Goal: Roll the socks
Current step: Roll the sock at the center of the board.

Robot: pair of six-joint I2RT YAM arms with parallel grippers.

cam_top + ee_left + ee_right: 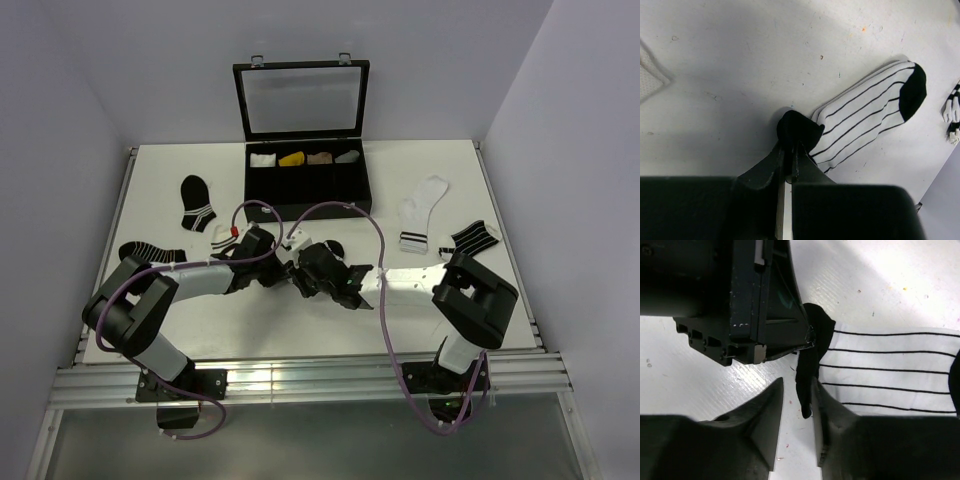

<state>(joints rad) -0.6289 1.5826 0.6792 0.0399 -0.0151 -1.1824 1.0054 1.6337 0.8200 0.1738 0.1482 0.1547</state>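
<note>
Toward the table's (260,325) near edge, left gripper (790,150) pinches the striped sock (865,115) by its cuff; right gripper (797,400) straddles it half-open (rolling seemingly unstarted). Next: clamp, then turn the cuff inward.

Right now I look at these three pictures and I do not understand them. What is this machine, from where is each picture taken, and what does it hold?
These are two robot arms at a white table. One picture looks down from above; the other two come from cameras on the wrists. The left gripper is shut on the black cuff of a white sock with thin black lines. The right gripper stands open around that cuff. Nearby lie a black compartment box and a black sock with white stripes.
</note>
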